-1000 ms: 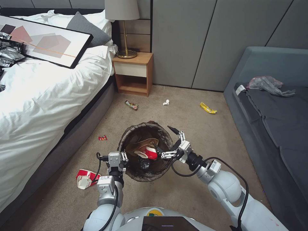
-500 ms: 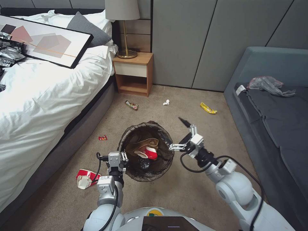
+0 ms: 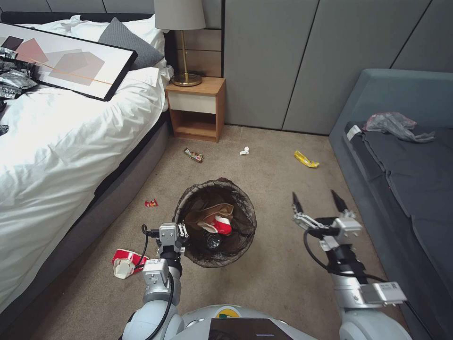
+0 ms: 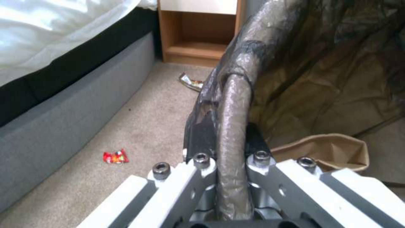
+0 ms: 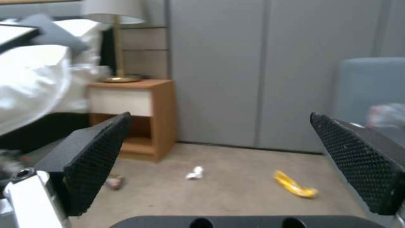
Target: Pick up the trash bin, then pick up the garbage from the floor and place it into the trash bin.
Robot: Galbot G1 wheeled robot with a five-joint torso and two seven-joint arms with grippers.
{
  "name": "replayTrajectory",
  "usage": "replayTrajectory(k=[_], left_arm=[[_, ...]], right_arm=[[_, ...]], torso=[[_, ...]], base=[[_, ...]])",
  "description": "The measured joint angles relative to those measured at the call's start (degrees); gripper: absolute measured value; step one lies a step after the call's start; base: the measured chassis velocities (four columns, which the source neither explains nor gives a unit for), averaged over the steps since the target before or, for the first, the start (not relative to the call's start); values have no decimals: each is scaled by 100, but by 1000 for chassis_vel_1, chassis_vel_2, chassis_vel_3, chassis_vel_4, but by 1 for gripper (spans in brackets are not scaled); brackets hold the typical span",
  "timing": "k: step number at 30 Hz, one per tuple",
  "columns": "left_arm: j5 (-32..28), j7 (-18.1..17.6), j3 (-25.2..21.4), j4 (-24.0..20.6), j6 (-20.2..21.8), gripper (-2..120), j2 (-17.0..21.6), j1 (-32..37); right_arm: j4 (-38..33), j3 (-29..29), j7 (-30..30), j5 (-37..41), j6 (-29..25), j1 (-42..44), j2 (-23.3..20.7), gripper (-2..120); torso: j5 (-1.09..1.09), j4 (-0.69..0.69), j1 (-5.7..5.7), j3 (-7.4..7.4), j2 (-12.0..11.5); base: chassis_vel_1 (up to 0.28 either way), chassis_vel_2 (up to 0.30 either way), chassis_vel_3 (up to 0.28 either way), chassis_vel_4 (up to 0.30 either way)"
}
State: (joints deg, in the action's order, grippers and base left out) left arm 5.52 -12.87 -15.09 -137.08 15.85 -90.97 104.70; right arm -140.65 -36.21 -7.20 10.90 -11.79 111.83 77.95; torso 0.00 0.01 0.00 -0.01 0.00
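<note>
Trash bin (image 3: 214,222), the small round bucket with a dark brown-black liner bag folded over its rim, sits out in front of the robot in the head view, between the white bed (image 3: 61,137) and the grey sofa (image 3: 406,179). Left pincer (image 3: 181,236) is clamped on the near-left part of its rim. Inside you can see a tan paper bag (image 3: 212,210), a red-and-white wrapper (image 3: 219,225) and something dark under it. Right pincer (image 3: 318,200) hangs off to the right of the bin, well apart from it, black fingers spread wide with nothing in them. Still on the carpet: a yellow snack packet (image 3: 306,159), a white tissue wad (image 3: 244,150), a small dark wrapper (image 3: 193,155) near the wooden nightstand (image 3: 196,111), a tiny red wrapper (image 3: 151,203) by the bed, and a red-and-white paper cup (image 3: 126,262) just left of the left arm.

Left wrist view: the jaws are pinched tight on the liner-wrapped rim (image 4: 234,126), the paper bag showing past it, the red wrapper lying on the carpet beside the bed base.

Right wrist view: both mesh-textured fingers (image 5: 88,158) stand far apart, and between them, farther off, lie the tissue wad and the yellow packet.
</note>
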Motion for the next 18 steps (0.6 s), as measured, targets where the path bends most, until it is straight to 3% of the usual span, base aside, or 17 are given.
replayTrajectory(k=[5,11,18], left_arm=[[0,1,0,0,0,0,0,0],[0,1,0,0,0,0,0,0],[0,1,0,0,0,0,0,0]], right_arm=[[21,-56,-163,-129,-155,197,257,100],[436,41,-173,-489,-796,369,603,100],[644,-28,-95,-693,-1048,264,614,100]], torso=[[0,0,0,0,0],[0,-1,0,0,0],[0,0,0,1,0]], base=[[0,0,0,0],[0,0,0,0],[0,0,0,0]])
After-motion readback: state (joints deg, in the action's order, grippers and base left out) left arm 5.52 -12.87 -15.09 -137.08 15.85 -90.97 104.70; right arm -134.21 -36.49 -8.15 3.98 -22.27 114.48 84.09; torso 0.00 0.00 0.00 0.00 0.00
